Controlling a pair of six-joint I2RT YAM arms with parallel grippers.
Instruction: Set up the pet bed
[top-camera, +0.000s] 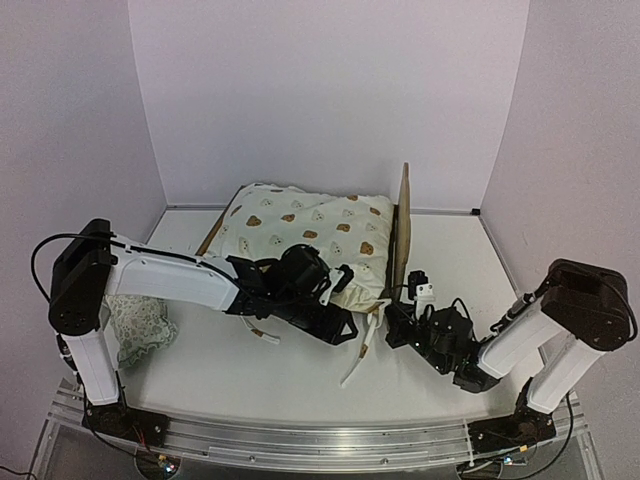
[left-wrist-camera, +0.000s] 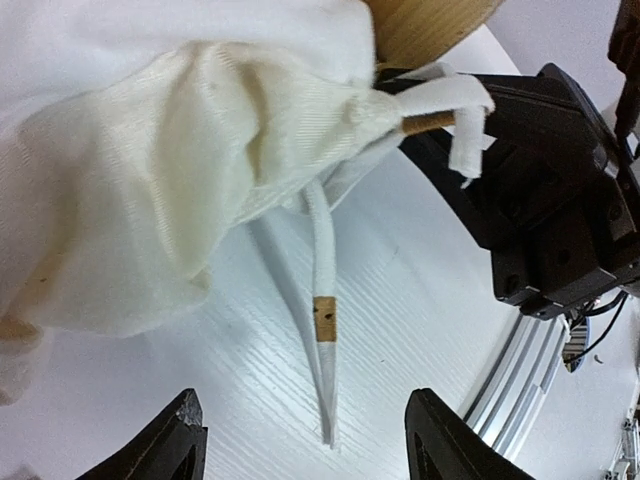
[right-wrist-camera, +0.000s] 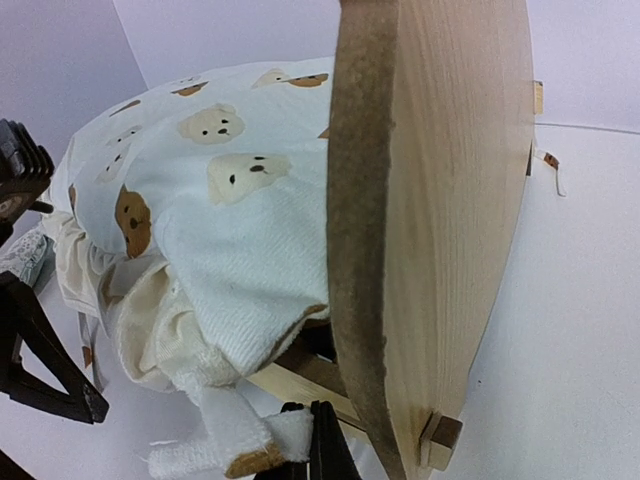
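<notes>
Plywood pet bed (right-wrist-camera: 450, 200), tall end board upright, bear-print cover (right-wrist-camera: 240, 240) heaped inside

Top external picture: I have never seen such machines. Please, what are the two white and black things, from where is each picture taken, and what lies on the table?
They are two robot arms, bolted at the table's near edge; each ends in a two-finger gripper. The top picture looks down from above and behind them. The other two come from small cameras on the wrists. On the table stands a plywood pet bed with a cream bear-print cover on it; a floral pillow lies at the left. The left gripper is open and empty, with a loose white tie before it. The right gripper is at the bed's end board; whether it grips anything is unclear.
</notes>
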